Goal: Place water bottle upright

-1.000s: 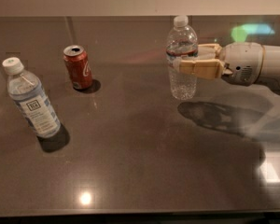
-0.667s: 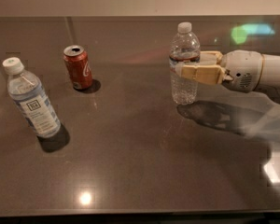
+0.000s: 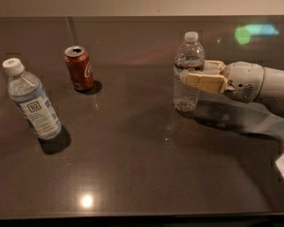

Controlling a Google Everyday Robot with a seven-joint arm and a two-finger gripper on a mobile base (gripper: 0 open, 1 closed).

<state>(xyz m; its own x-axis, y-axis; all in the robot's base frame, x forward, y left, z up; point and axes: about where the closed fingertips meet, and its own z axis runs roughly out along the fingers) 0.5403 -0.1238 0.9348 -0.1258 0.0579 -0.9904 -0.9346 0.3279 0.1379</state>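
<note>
The water bottle [image 3: 187, 96], clear and ribbed with a white cap, stands upright on the dark table [image 3: 132, 164] right of centre. My gripper [image 3: 193, 73] reaches in from the right and is shut on the bottle's middle. One tan finger [image 3: 204, 82] crosses the bottle's front and the other shows behind it. The bottle's base appears to rest on the table.
A red soda can [image 3: 79, 67] stands at the back left. A bluish bottle with a large white label [image 3: 32, 100] stands at the far left, leaning a little. My white arm [image 3: 265, 84] extends off the right edge.
My gripper has lowered the water bottle and carried it slightly right; its base is now down at the table surface. The can and the other bottle have not moved.
</note>
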